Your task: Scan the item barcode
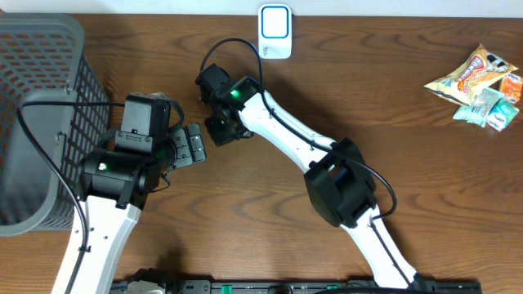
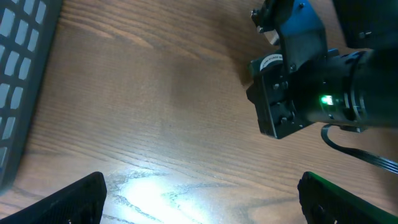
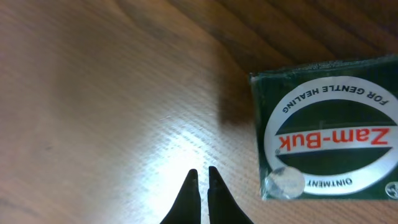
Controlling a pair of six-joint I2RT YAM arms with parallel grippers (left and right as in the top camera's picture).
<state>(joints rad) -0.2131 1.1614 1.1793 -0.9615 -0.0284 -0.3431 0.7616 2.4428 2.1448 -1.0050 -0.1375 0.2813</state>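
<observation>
Holding nothing, right hand (image 3: 200, 177) closed, left hand (image 2: 202, 194) wide

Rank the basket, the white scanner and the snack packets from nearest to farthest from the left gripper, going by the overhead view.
1. The grey basket, close beside the left gripper on its left.
2. The white scanner, ahead and to the right, at the table's far edge.
3. The snack packets, far off at the right end of the table.

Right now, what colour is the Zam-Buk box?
The Zam-Buk box is dark green with a white oval and red lettering; the right wrist view shows it best.
</observation>
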